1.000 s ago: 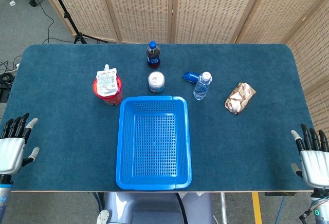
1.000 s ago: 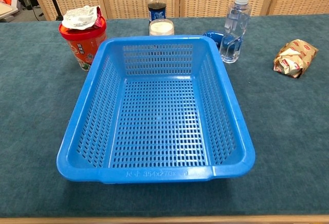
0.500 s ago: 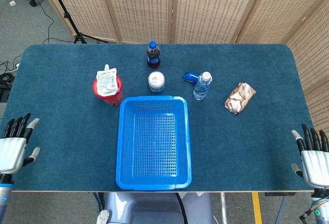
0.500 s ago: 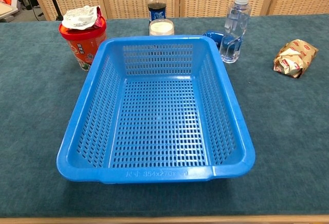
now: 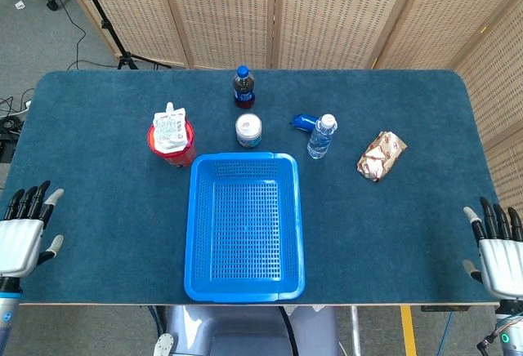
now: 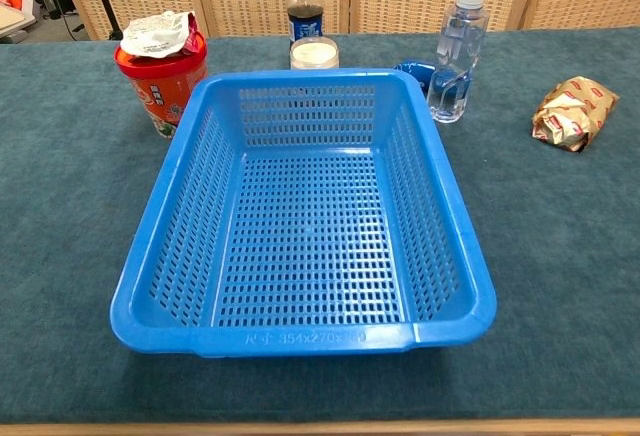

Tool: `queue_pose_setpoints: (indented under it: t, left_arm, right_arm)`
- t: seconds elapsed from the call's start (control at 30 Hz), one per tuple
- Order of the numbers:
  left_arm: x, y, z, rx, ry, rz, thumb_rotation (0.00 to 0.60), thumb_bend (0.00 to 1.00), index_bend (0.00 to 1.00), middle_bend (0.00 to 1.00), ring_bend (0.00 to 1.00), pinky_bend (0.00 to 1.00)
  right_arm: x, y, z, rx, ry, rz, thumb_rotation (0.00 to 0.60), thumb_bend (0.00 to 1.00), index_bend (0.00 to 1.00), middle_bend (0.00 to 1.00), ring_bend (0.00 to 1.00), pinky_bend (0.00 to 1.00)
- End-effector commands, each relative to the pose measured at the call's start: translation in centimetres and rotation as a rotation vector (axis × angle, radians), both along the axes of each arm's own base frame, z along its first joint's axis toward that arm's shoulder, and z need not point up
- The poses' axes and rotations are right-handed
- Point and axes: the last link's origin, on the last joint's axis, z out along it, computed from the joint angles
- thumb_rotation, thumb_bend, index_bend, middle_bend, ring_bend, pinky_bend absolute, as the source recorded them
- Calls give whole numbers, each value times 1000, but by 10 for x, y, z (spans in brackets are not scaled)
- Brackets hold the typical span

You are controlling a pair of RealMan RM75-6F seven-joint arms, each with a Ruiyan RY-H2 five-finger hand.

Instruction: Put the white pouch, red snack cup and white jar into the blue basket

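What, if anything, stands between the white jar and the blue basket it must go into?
Nothing visible does. The white jar stands just behind the far rim of the blue basket, with only bare table cloth between them.

Left robot hand (image 5: 22, 232) stayed still at table edge; right robot hand (image 5: 500, 251) likewise

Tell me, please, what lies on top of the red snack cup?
The white pouch lies on top of the red snack cup, touching its rim. It covers most of the cup's top, so what is inside the cup cannot be seen.
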Motion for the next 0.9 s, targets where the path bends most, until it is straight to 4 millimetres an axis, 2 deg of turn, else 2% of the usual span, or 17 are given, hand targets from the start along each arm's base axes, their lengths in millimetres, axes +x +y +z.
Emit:
queue_pose_setpoints:
  t: [0.03, 0.23, 0.43, 0.67, 0.9]
  left_arm:
    - [17, 1, 4, 13, -9, -59, 600, 308, 101, 0, 0, 0]
    - [57, 8, 15, -75, -7, -102, 600, 306, 101, 0, 0, 0]
    - [95, 27, 30, -133, 6, -125, 600, 306, 101, 0, 0, 0]
    - [118, 49, 36, -161, 32, -127, 600, 306, 101, 0, 0, 0]
    - [127, 70, 30, -189, 28, -103, 600, 306, 101, 0, 0, 0]
  right_arm:
    - [0, 0, 0, 1, -8, 1, 600, 156, 142, 0, 0, 0]
    - [1, 0, 1, 1, -12, 7, 600, 156, 142, 0, 0, 0]
    - [1, 0, 1, 6, -20, 7, 600, 156, 142, 0, 0, 0]
    - [2, 0, 1, 10, -26, 11, 600, 156, 142, 0, 0, 0]
    - [2, -1, 0, 15, -37, 12, 600, 156, 142, 0, 0, 0]
